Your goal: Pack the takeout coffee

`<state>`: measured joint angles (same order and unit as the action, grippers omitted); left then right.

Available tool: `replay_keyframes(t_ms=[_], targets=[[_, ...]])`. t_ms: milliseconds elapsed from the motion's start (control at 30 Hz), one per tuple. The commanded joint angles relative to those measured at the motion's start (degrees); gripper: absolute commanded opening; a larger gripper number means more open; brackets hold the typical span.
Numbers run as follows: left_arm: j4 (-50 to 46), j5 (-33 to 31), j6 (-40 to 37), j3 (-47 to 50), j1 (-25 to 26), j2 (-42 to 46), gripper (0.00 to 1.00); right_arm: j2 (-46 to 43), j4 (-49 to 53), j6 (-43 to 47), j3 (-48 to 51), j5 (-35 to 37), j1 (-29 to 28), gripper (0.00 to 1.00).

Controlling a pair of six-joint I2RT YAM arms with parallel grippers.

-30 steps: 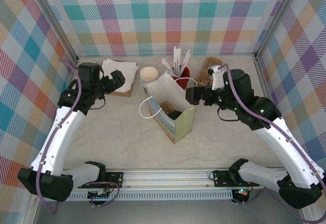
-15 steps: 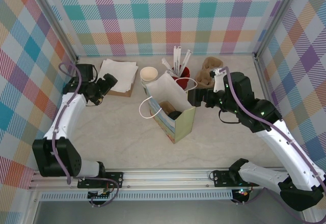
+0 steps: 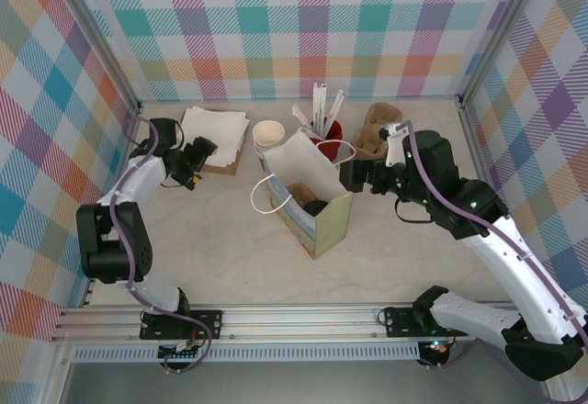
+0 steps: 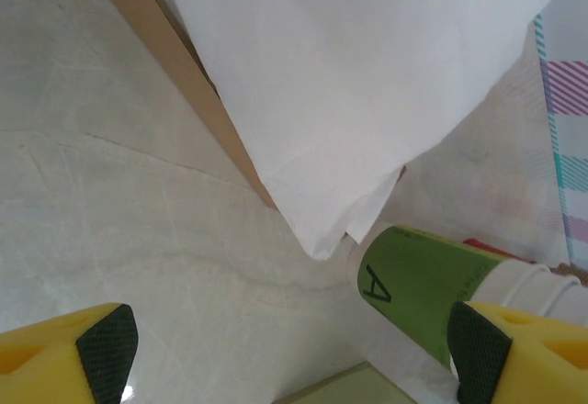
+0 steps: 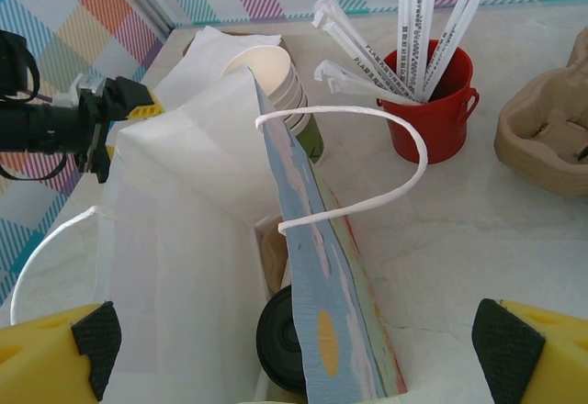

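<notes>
Bright, even, diffuse light falls from above, and shadows on the desk [image 3: 230,248] are faint and soft. In the left wrist view the white napkins [image 4: 349,83] look nearly washed out, and the left gripper's [image 4: 292,353] close fingertips [image 4: 46,358] are slightly soft.

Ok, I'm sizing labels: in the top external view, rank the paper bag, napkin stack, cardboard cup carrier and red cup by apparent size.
1. paper bag
2. napkin stack
3. cardboard cup carrier, partly hidden by the right arm, so unsure against the napkins
4. red cup
</notes>
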<state>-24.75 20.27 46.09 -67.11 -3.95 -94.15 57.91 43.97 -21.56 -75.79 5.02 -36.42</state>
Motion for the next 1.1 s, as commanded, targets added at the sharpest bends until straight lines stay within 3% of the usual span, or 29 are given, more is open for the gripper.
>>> replay_keyframes(t_ms=[0, 600, 1067], targets=[[5.1, 3.3, 3.9, 0.5, -1.0, -3.3, 0.87, -1.3, 0.5, 0.8, 0.6, 1.0, -0.3, 1.00], [11.9, 6.0, 6.2, -3.2, -0.9, -13.1, 0.65, -0.1, 0.1, 0.7, 0.7, 0.1, -0.3, 1.00], [12.0, 6.9, 6.0, -4.7, -0.9, -14.4, 0.37, 0.7, -0.8, 0.9, 0.6, -1.0, -0.3, 1.00]])
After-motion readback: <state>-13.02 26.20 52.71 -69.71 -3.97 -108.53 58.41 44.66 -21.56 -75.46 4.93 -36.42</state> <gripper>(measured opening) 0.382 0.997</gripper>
